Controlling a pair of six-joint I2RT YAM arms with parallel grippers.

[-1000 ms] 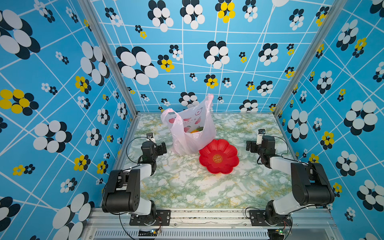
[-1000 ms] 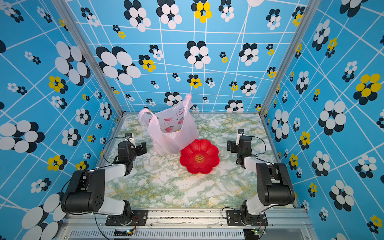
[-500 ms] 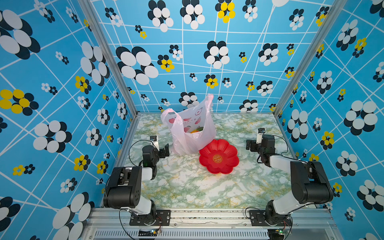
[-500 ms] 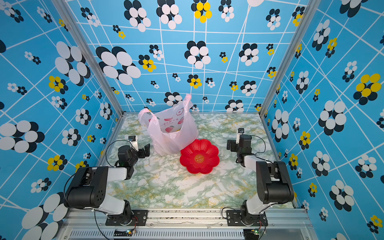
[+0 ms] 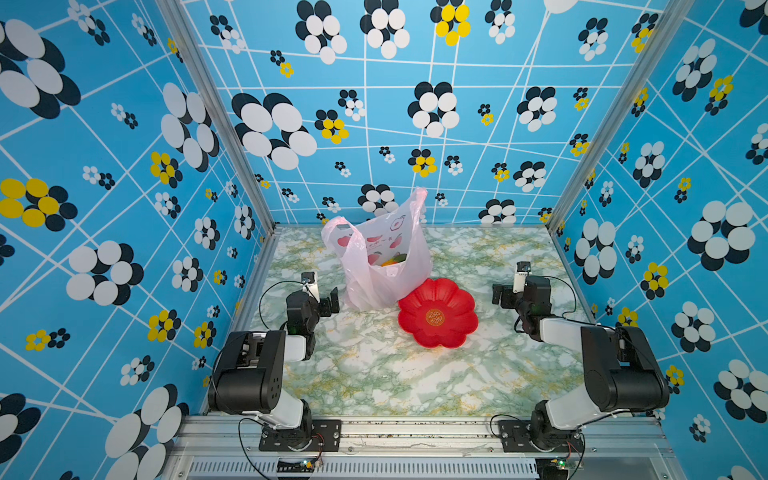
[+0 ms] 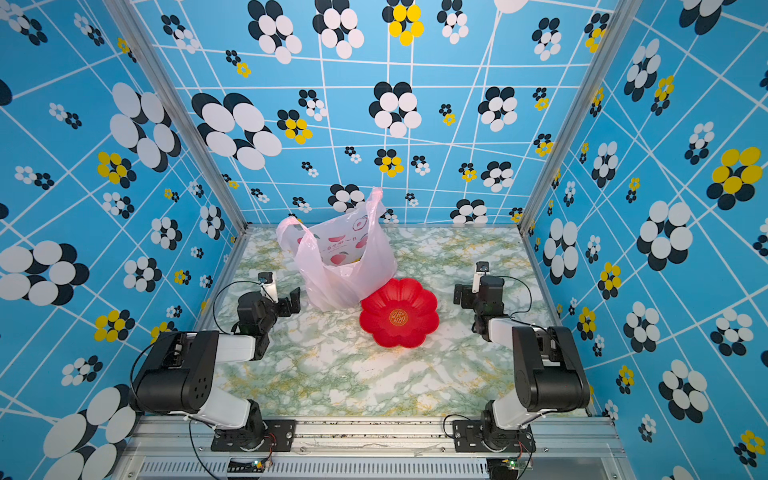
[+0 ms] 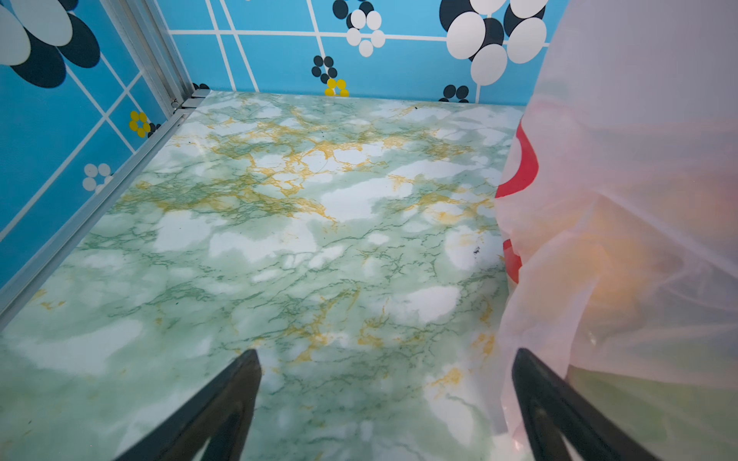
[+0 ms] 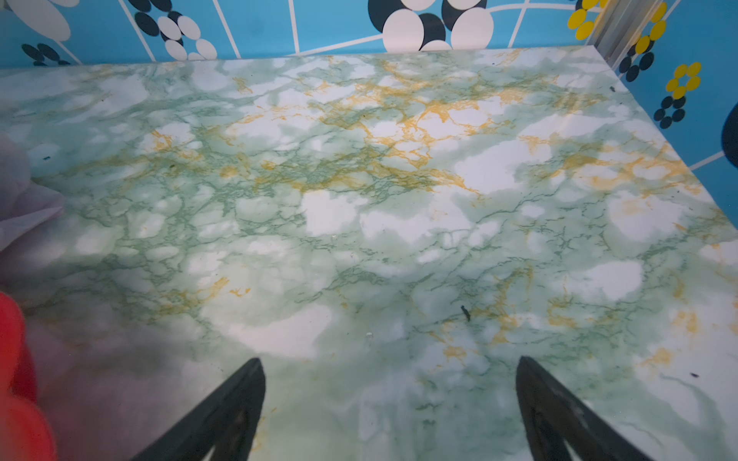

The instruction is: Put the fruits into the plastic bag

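The left pincer gapes wide and empty just beside the plastic bag; the right pincer is wide too, well apart. Some fruits sit inside the bag on the worktop, red dish bare. Thin, floppy, slippery stuff; I'd judge a handle loop the safest hold.

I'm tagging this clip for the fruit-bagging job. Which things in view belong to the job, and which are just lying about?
Belongs to the job:
- plastic bag, standing open on the table
- fruits, only a yellow-green bit shows inside the bag's mouth

Just lying about:
- red flower-shaped dish, empty, right beside the bag
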